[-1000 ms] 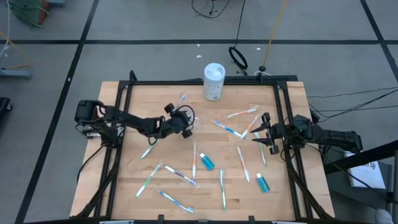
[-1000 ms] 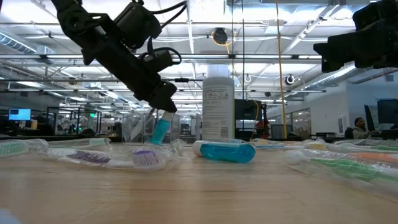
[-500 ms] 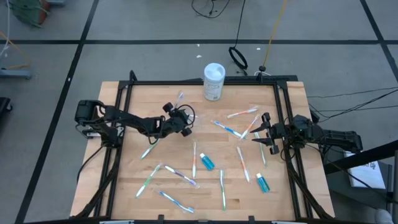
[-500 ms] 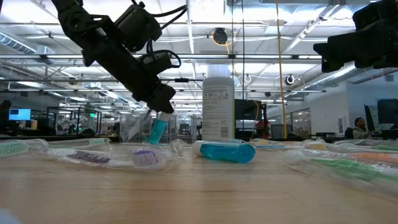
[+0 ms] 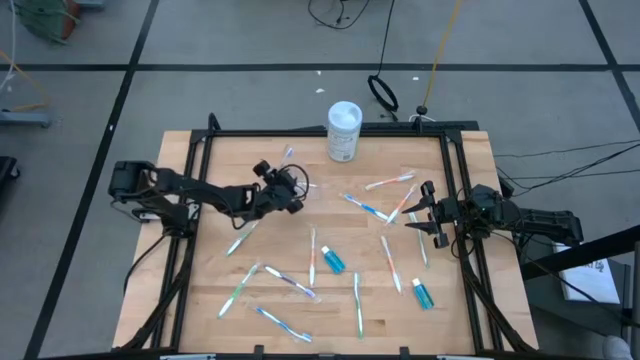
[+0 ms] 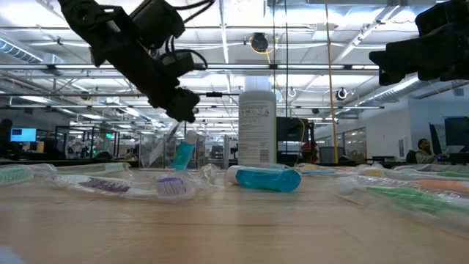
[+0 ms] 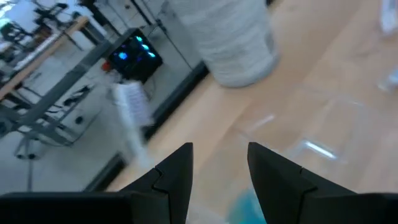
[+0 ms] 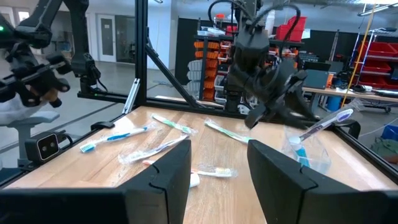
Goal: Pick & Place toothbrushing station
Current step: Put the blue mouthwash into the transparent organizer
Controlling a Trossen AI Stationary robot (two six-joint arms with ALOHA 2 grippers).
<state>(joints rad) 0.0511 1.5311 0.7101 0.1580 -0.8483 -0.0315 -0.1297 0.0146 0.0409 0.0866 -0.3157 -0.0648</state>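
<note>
A small clear plastic cup [image 5: 299, 184] stands on the wooden table near the far middle. A blue toothpaste tube [image 6: 183, 154] and a toothbrush [image 8: 326, 123] lean inside it against its rim. My left gripper [image 6: 186, 115] is open just above the cup and the tube's top, touching neither; the left wrist view [image 7: 219, 165] shows the gap between its fingers. Two more blue tubes [image 5: 332, 260] [image 5: 422, 293] and several pastel toothbrushes [image 5: 385, 210] lie flat on the table. My right gripper [image 5: 428, 212] is open and empty at the table's right side.
A taller white cylindrical container [image 5: 344, 130] stands at the table's far edge, close behind the cup. A black frame rail [image 5: 320, 133] runs around the table. Toothbrushes lie scattered over the middle and near part of the table [image 5: 290, 282].
My left gripper has lowered the blue tube into the clear cup, then risen and drawn back a little toward the table's left, leaving the tube leaning in the cup. The toothbrush in the cup has shifted slightly.
</note>
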